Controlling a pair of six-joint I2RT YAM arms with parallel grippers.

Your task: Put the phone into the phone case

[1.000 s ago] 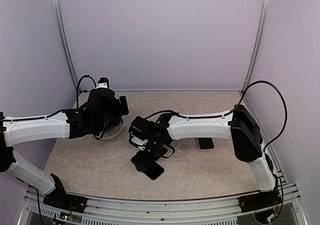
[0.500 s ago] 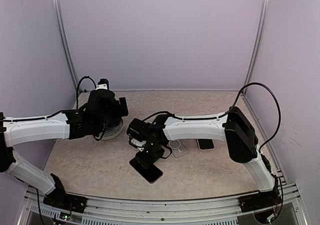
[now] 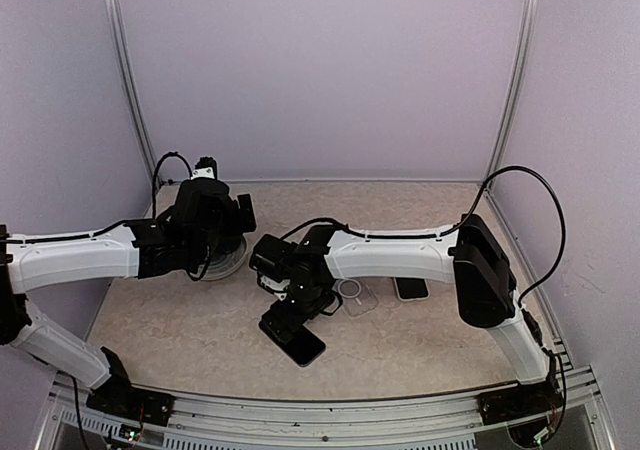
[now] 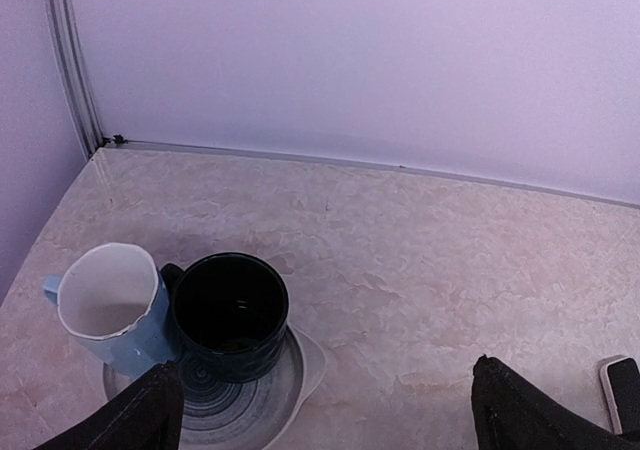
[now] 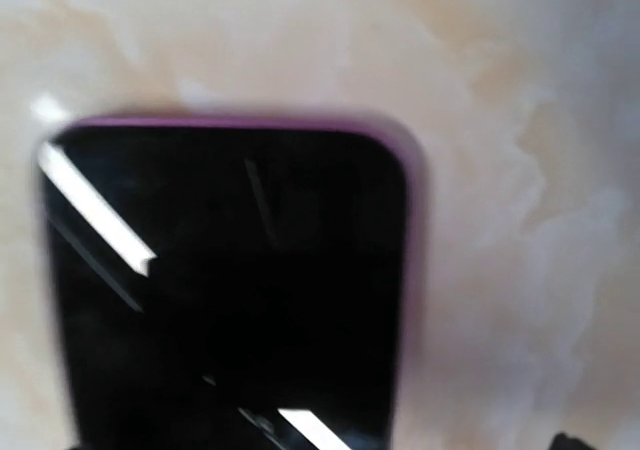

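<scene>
**While poised at the phone (image 3: 298, 344), yet to reach the phone case (image 3: 352, 296)**

Judged to be the fetch-and-carry step, with no fitting begun. Right gripper (image 3: 291, 318) down at the dark, purple-edged phone, which sits at 7 o'clock from the clear phone case, near it but apart. It is open, not gripping the phone. The phone is not lifted but lying on the table (image 3: 180, 335). Next move, by judgement: secure the phone, carry it toward 1 o'clock, square its edges over the case, then press down evenly. Left gripper (image 4: 322, 380) spread wide, holding nothing, hovering by the plate (image 4: 295, 370) at 9 o'clock from the case.

Counted:
- Two phones, with the second phone (image 3: 411, 288) just beside the case at 3 o'clock.
- One case.
- Two mugs, the blue-and-white mug (image 4: 108, 305) touching the black mug (image 4: 232, 315), both on the one plate.
</scene>
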